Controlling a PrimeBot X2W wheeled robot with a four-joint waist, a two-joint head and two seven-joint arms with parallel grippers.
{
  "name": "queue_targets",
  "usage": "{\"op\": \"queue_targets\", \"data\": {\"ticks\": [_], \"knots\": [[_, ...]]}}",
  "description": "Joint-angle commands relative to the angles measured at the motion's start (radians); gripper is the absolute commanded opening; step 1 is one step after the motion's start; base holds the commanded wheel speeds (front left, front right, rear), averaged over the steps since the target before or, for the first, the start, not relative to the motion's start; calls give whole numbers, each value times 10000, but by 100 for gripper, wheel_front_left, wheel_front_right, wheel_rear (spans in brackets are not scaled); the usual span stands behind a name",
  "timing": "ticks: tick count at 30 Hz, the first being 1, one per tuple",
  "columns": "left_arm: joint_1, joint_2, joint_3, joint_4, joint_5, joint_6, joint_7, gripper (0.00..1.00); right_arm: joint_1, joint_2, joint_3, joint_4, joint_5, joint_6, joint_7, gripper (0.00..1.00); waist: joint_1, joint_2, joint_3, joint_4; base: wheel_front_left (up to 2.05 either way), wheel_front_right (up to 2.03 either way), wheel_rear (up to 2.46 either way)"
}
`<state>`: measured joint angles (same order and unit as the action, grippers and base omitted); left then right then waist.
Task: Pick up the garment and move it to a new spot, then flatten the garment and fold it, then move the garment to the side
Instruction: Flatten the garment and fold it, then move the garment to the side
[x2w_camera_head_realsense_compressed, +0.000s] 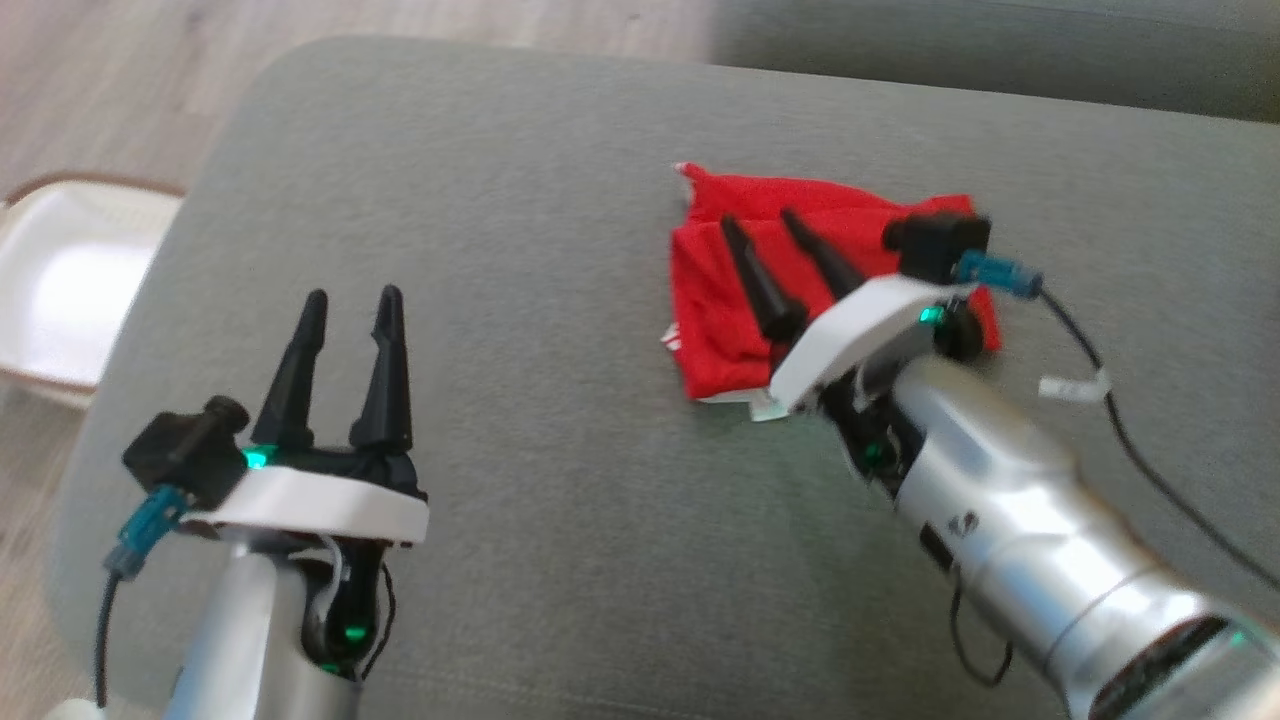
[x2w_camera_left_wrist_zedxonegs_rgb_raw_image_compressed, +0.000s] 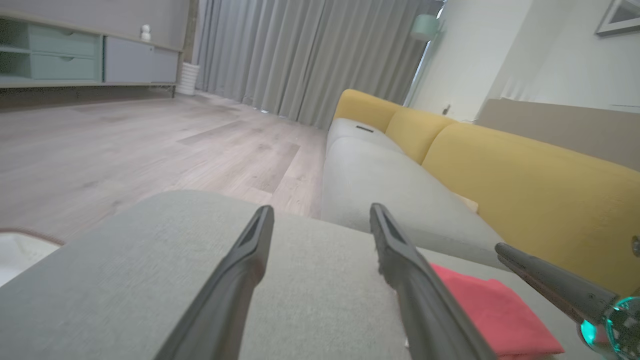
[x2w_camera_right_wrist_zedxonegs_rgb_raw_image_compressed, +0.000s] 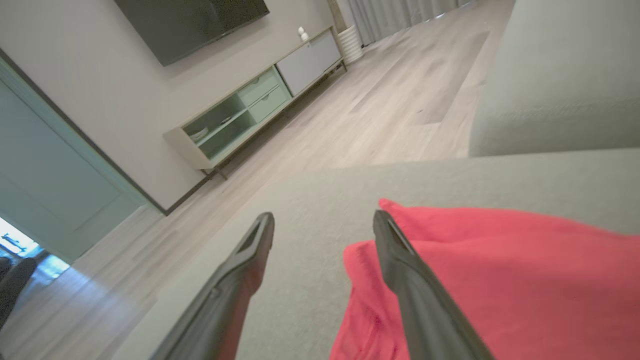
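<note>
The red garment lies folded in a compact bundle on the grey cushion, right of centre in the head view. My right gripper hovers over it, open, fingers pointing up and left across the cloth with nothing between them. In the right wrist view the garment spreads under and right of the right gripper. My left gripper stands open over bare cushion at the lower left, well apart from the garment. The left wrist view has the left gripper open and the garment at lower right.
A white tray with a brown rim sits beyond the cushion's left edge. Wooden floor lies around it. A grey and yellow sofa stands behind the cushion. A cable trails from the right wrist.
</note>
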<state>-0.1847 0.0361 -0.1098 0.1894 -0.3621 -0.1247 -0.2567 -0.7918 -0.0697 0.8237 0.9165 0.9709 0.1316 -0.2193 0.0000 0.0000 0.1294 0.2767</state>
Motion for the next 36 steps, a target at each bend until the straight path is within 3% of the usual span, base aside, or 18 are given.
{"op": "queue_targets", "data": {"ticks": [1,4,8,13,18,26,36], "knots": [[-227,141,414,-410,76,-59,-51,100,-408,194,-49,-181,-170,-9,-183,100,0,0,-105,-320,0,0,0],[-256,141,582,-720,102,-57,-51,100,-848,4,-397,184,-1186,-9,-394,100,0,0,-134,-741,0,0,0],[-342,141,766,-1124,110,-37,-51,100,-836,-661,-1903,-672,-3082,-9,-419,100,0,0,-105,-1239,0,0,0],[-427,141,889,-1400,123,41,-51,100,433,-1037,-3846,-2088,-5483,-9,-422,100,0,0,-172,-1688,0,0,0],[-382,141,865,-1439,207,77,-51,100,1782,-862,-5314,-3237,-7032,-9,-423,100,0,0,-222,-2021,0,0,0],[111,141,821,-1288,416,154,-51,100,3457,-67,-6865,-4603,-8227,-9,-424,100,0,0,-238,-2609,0,0,0],[287,141,893,-1295,518,176,-51,100,4106,184,-7249,-5087,-8435,-9,-424,100,0,0,-176,-2812,0,0,0]]}}
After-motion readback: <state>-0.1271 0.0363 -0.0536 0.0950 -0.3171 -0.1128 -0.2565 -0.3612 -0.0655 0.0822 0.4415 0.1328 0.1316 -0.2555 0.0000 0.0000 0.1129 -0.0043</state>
